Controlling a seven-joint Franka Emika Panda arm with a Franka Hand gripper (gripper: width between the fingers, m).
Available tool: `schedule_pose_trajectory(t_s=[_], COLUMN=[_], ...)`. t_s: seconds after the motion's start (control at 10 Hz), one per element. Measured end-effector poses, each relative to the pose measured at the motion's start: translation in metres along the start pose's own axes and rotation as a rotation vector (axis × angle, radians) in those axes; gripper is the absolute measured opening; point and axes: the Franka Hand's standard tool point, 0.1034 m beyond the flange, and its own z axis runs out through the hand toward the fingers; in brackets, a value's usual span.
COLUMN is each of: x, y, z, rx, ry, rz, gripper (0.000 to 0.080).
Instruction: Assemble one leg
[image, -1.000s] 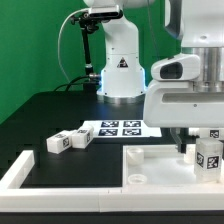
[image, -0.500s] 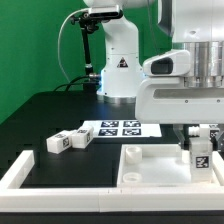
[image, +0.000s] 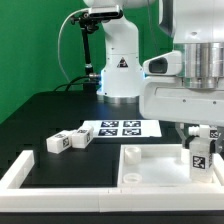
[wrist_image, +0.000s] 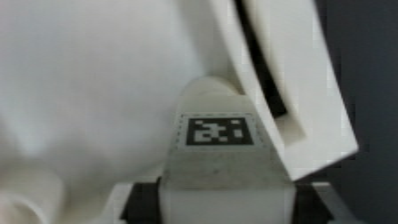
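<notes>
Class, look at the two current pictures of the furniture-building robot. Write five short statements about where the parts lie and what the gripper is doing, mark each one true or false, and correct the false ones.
1. The gripper holds a leg upright over the large white panel. True.
2. Two loose legs lie on the black table towards the exterior view's left. True.
3. The marker board stands upright against the green wall. False: it lies flat on the table.
4. The held leg carries no tag. False: a black-and-white tag shows on it in the wrist view.
5. The loose legs rest on top of the panel. False: they lie on the table, apart from it.
</notes>
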Motion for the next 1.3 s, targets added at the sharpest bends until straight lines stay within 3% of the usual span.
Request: schedule_pose_trajectory(t_s=[0.3, 0.6, 0.8, 0.9, 1.0, 1.1, 1.2, 1.3], x=[-0.0019, -0.0029, -0.0032, -0.0024, -0.0003, 0.0004, -0.0021, -0.0087], y=[-0.0035, -0.0054, -0.0052, -0.0050, -0.0052, -0.0093, -0.0100, -0.0054], z=[-0.0003, -0.0007, -0.0002, -0.0006, -0.0014, -0.0015, 0.0014, 0.0054], rx=[0.002, 0.013, 0.012, 0.013, 0.021, 0.049, 0.072, 0.063], ry=[-0.029, -0.023, -0.023, -0.020, -0.016, 0.001, 0.022, 0.020], rz=[0.559, 0.875, 0.866, 0.809, 0.588, 0.364, 0.206, 0.137], gripper=[0.0285, 0.0285, 0.0285, 0.0453, 0.0453, 0.0617, 0.0640, 0.0647])
